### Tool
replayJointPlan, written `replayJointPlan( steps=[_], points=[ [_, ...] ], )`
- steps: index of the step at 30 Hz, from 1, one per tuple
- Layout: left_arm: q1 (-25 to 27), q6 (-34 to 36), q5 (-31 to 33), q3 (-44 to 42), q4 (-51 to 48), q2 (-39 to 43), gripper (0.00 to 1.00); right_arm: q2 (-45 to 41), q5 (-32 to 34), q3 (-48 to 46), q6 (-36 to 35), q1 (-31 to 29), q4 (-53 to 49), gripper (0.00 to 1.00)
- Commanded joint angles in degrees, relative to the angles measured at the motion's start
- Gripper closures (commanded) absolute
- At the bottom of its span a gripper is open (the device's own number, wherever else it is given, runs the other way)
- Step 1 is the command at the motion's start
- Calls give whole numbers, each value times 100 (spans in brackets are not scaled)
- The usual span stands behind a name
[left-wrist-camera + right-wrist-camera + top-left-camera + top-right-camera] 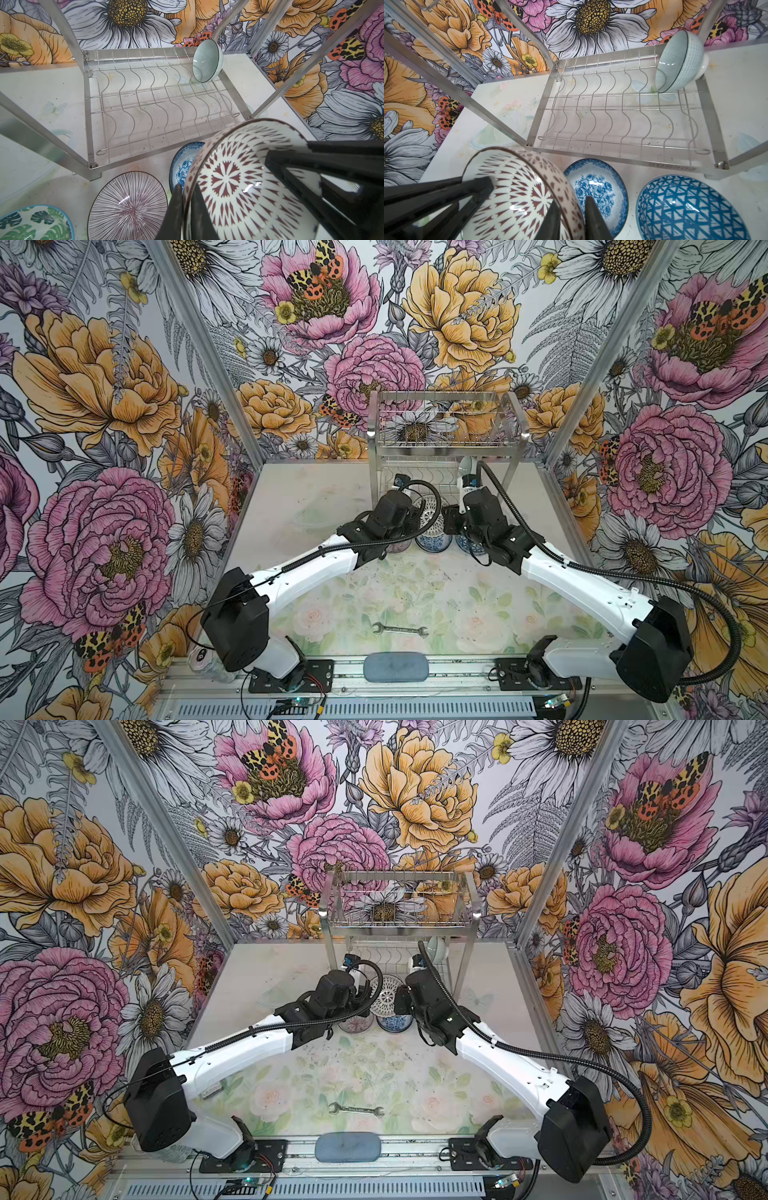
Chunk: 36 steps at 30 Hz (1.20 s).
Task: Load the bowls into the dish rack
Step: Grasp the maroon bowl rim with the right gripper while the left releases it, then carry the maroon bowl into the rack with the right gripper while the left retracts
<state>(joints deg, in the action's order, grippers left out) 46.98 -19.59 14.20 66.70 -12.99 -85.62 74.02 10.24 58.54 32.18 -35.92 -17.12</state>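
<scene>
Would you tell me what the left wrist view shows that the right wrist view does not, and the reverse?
Only the left wrist view: the striped bowl and the leaf-patterned bowl. Only the right wrist view: the blue triangle-patterned bowl. Both: the red-patterned bowl, gripped at its rim, the blue floral bowl, the dish rack, and the mint bowl standing in the rack's lower tier.
</scene>
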Motion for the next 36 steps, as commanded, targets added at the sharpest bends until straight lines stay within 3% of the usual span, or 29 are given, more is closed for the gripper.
replayJointPlan(
  steps=[1, 4, 8, 9, 11, 13, 14, 23, 31, 36],
  points=[
    [41, -74, -65, 255, 553, 248, 100, -99, 83, -9, -7, -46, 165, 86],
    [42, -40, -30, 239, 549, 264, 100, -188, 211, -10, -82, -42, 156, 100],
    [-15, -5, -44, 243, 466, 292, 100, -351, 444, 6, -240, 3, 101, 100],
    [-27, -1, -45, 247, 425, 292, 90, -386, 545, 16, -300, 14, 66, 100],
    [-85, 86, -76, 327, 134, 309, 46, -487, 826, 58, -473, 61, -20, 100],
    [-150, 275, -75, 475, -324, 343, 9, -527, 1106, 123, -652, 121, -75, 100],
    [-212, 404, -97, 580, -617, 368, 2, -522, 1255, 168, -772, 154, -98, 100],
    [-1188, 1247, -843, 871, -2102, 906, 1, 157, 3362, 620, -1620, 228, -107, 100],
    [-2187, 1654, -1624, 588, -2168, 1148, 1, 1112, 4798, 1045, -1982, 252, -89, 100],
    [-2471, 1723, -1920, 687, -2225, 1136, 1, 1713, 5356, 1142, -2502, 300, 243, 100]
  ],
)
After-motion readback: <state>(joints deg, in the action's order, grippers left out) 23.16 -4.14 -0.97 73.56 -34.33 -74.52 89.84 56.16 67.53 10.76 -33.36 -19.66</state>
